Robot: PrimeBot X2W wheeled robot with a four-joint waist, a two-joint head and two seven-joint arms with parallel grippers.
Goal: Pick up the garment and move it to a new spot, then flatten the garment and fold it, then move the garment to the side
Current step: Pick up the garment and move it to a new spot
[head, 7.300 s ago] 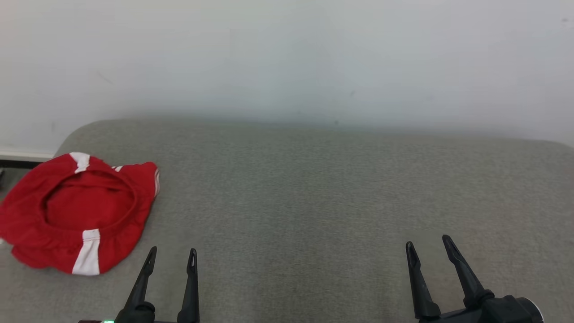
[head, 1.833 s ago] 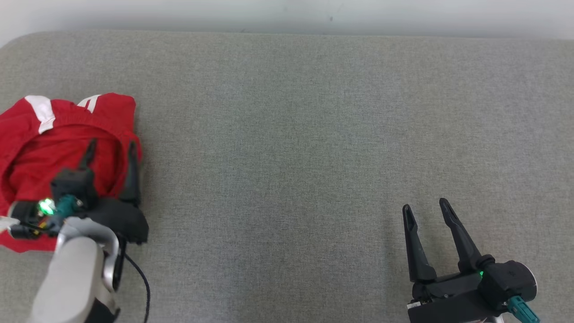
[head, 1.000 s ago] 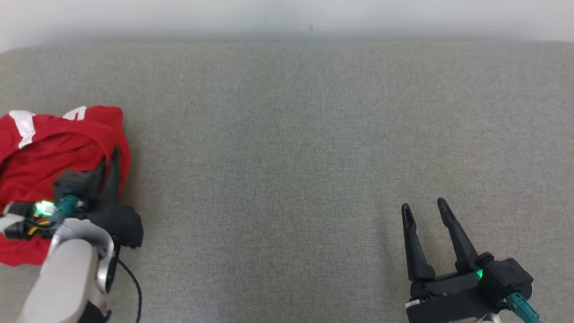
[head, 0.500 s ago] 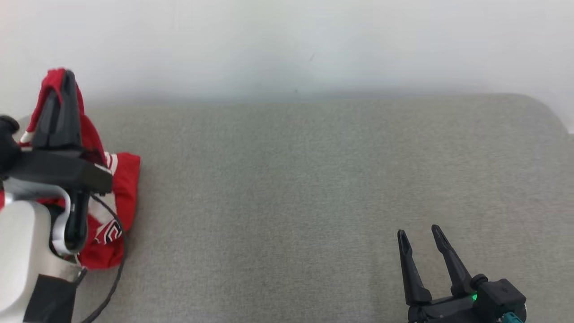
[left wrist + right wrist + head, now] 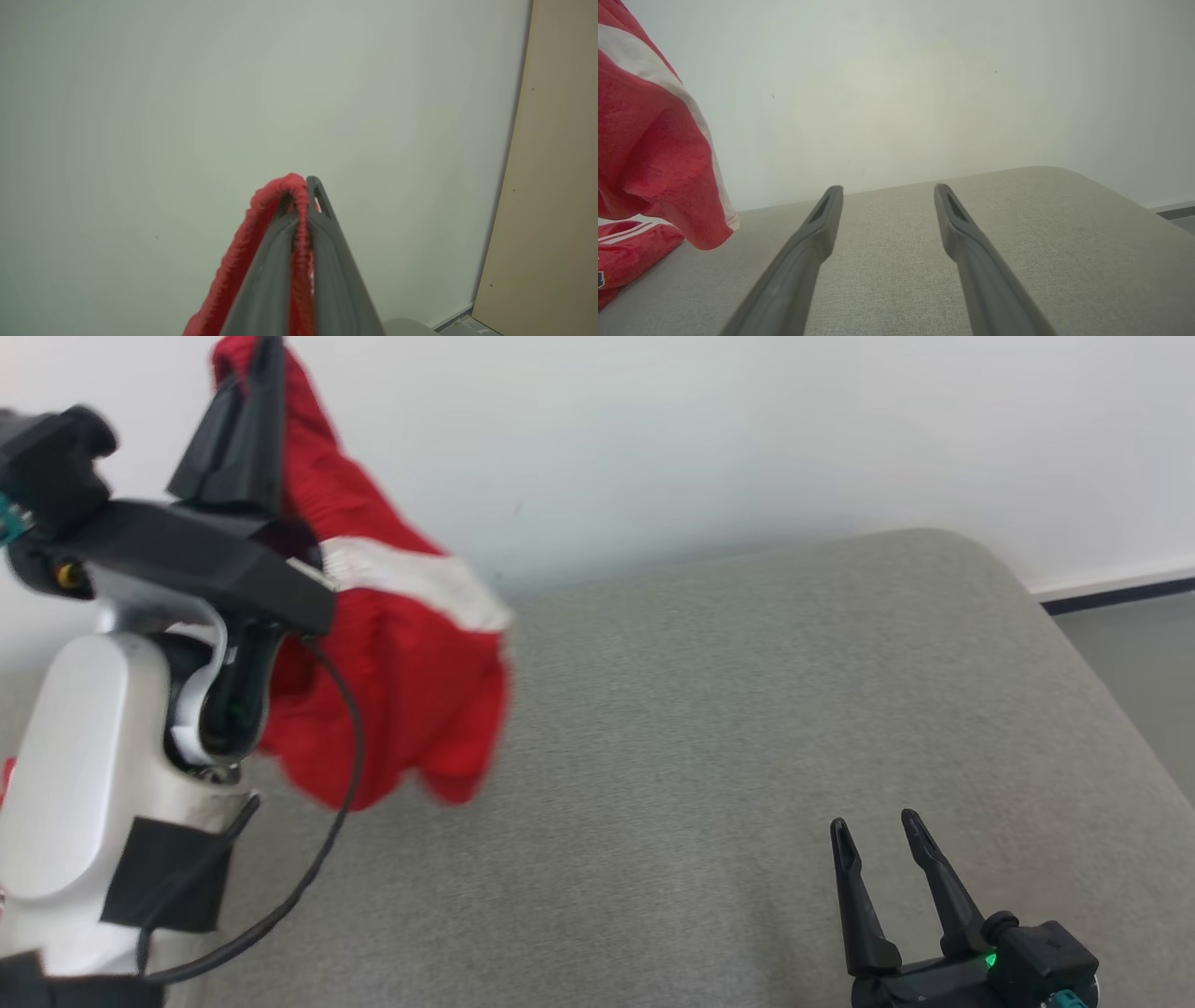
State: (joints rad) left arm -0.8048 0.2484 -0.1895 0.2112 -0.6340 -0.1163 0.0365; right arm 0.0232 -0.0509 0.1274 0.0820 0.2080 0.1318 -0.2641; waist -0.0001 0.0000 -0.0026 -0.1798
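Our left gripper (image 5: 261, 373) is closed on a fold of the red garment (image 5: 401, 691) and holds it high in front of the white wall (image 5: 747, 429). In the left wrist view the garment (image 5: 243, 252) is pinched between the two fingers (image 5: 327, 261), near their tips. Our right gripper (image 5: 873, 823) is open and empty, low over the right part of the grey cushion (image 5: 747, 709).

We go now by size. The cushion is wide, so we judge there is enough place to lay the garment down. The garment hangs bunched over the cushion's left part; whether its lowest edge touches the cushion, we cannot tell. We judge the picking up as done. Setting it at a new spot, flattening, folding and moving aside are all left. Its long axis runs up and down, from the pinched top to the loose lower end, which points at the cushion. The white stripe (image 5: 411, 579) crosses it slantwise.
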